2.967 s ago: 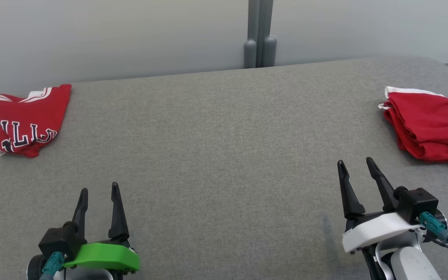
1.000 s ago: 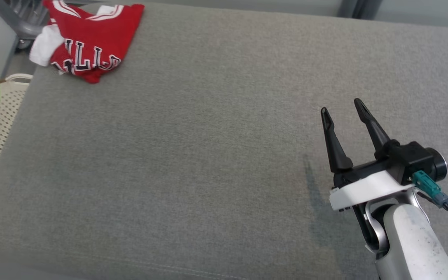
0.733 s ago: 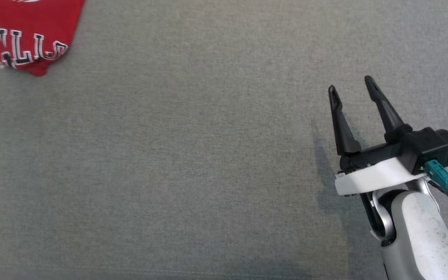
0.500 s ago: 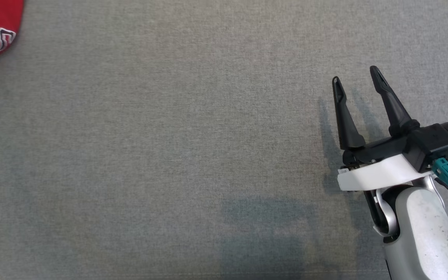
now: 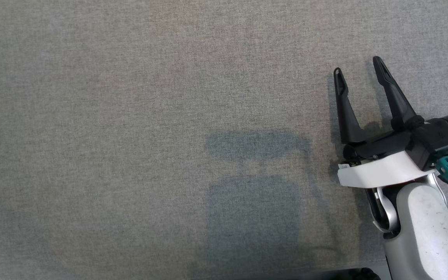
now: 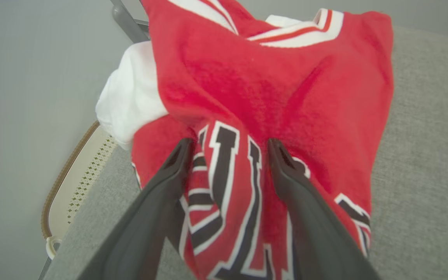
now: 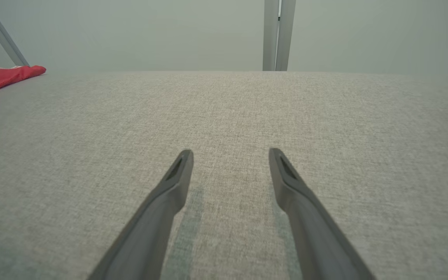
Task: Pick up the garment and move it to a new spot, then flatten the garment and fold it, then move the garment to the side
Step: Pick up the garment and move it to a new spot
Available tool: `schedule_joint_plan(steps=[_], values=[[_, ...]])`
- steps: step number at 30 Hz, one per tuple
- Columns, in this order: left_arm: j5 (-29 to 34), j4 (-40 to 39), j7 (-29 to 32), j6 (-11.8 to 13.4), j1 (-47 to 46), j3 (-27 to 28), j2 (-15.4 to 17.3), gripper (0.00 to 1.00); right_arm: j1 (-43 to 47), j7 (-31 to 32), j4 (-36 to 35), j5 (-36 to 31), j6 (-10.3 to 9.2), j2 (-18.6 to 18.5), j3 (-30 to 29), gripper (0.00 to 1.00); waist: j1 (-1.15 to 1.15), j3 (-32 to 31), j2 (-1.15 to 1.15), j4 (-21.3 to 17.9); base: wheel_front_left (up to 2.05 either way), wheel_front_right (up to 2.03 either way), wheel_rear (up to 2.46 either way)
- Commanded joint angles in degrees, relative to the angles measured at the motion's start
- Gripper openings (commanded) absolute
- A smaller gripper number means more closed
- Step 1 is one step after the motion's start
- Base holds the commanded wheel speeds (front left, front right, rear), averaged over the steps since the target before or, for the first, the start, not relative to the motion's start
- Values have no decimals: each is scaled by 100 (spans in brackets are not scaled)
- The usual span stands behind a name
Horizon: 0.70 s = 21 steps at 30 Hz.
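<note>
Bench (image 5: pixel 130 116): grey woven cover, the widest thing in every view; carries the garment at its left end.

Wall: pale grey, behind the bench, with a grey upright post (image 7: pixel 278 35) against it.

Garment (image 6: pixel 278 89): red jersey with white trim and dark-and-white lettering, crumpled in a heap at the bench's left edge. Directly ahead of the left hand in the left wrist view, its long axis roughly in line with that hand's fingers, the white part at the far left side. In the right wrist view, a red strip at the far left, well apart.

Basket (image 6: pixel 80 171): pale, perforated, brown-rimmed, below and beside the bench edge, just under the heap's white corner; a likely catch if cloth slides off.

Right hand (image 5: pixel 358 64): jaws wide, nothing between them, low over plain bench, far from the garment.

Left hand (image 6: pixel 230 142): the nearer one by far. Jaws wide, a lettered ridge of cloth between the fingers, not yet pinched. Nothing in the way; probably only a closing needed.
</note>
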Motion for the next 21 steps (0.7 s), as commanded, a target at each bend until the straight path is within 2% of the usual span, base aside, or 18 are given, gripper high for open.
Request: schedule_joint_plan(steps=[1,2,3,4,5,16,21], values=[[-33,64,-13,24,-105,6,16,100,-80,-49,-28,-23,0,-15,13,100,-1,62,0,-36,0,0,0],[-66,132,13,-20,-131,-8,-7,100,-103,-62,-35,-50,0,-15,24,100,-1,67,0,-31,0,0,0],[-80,156,-16,-44,-141,-12,-14,49,-110,-73,-41,-55,0,-15,29,100,-1,66,0,-32,0,0,0],[-77,170,-86,-43,-149,-12,-14,31,-118,-91,-43,-59,0,-15,31,100,-1,62,0,-34,0,0,0],[-62,180,-160,-42,-146,-22,-9,0,-133,-107,-43,-59,0,-15,38,100,-1,55,0,-39,0,0,0],[184,202,-1202,-174,-456,-268,220,0,-169,-272,141,67,0,-15,10,100,-1,-359,0,-171,0,0,0],[451,94,-1670,-461,-775,-674,129,0,-71,-389,389,188,0,-16,-34,100,-1,-875,0,-239,0,0,0]])
